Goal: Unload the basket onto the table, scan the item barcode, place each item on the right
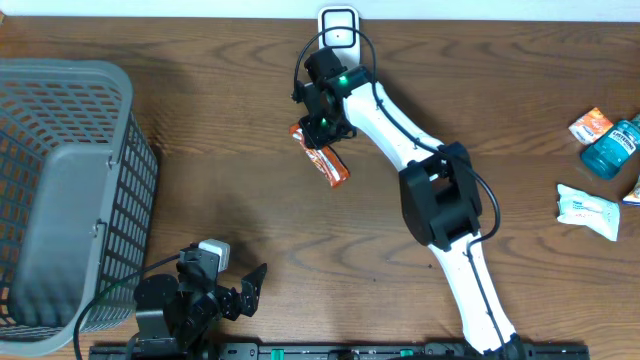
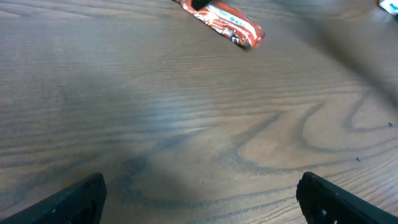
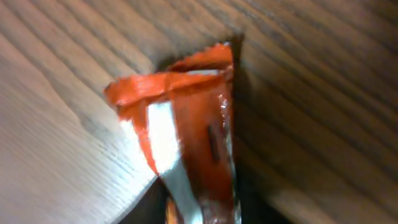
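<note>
The right hand [image 1: 320, 128] pinched the upper end of the orange packet [image 1: 332, 166], which slanted over the worktop [image 1: 200, 150] towards its far middle. The left hand [image 1: 248, 292] stood spread wide beside the basket [image 1: 60, 180], well apart from the packet.

desk [image 1: 200, 150] was brown wood, strong grain, smooth, low sheen. snack wrapper [image 1: 332, 167] looked like glossy orange-red film, crinkled, crimped edge. basket [image 1: 60, 68] was grey matt plastic lattice. right arm [image 1: 392, 122] had smooth white shell, matt black joints. bottle [image 1: 612, 148] looked like translucent teal plastic.
</note>
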Available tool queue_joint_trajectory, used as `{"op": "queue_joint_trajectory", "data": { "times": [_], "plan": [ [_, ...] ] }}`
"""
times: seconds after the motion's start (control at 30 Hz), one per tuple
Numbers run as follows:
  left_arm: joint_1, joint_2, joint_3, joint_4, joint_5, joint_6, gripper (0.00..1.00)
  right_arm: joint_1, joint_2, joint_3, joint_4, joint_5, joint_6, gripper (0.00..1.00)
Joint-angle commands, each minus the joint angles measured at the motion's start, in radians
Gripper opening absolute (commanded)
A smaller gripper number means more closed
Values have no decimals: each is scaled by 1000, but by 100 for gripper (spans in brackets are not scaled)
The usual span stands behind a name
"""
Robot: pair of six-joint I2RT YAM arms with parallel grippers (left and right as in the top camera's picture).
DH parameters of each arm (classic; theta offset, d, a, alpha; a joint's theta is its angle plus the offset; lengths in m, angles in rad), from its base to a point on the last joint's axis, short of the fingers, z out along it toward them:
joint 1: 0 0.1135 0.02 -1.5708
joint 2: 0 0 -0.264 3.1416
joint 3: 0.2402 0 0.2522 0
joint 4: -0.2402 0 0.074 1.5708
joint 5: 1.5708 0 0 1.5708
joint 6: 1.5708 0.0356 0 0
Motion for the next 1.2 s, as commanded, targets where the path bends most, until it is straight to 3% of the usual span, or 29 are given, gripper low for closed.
{"op": "queue_joint_trajectory", "data": {
  "times": [0.0, 0.2, 0.47, 0.63, 0.8, 0.97, 1.17],
  "plan": [
    [4, -2, 4, -4, 2, -2, 98, 29, 141, -37, -52, 63, 5, 1],
    [4, -2, 4, -4, 2, -2, 98, 11, 71, 7, -179, -36, 46, 1],
    [4, -2, 4, -4, 2, -2, 98, -82, -212, 27, -332, -385, 76, 1],
    [4, -2, 4, -4, 2, -2, 98, -125, -378, 27, -399, -381, 136, 1],
    [4, -2, 4, -4, 2, -2, 98, -145, -484, 26, -483, -312, 409, 1],
    [4, -2, 4, -4, 2, -2, 98, -127, -542, 26, -570, -275, 575, 1],
    [4, -2, 4, -4, 2, -2, 98, -107, -591, 26, -611, -269, 612, 1]
  ]
}}
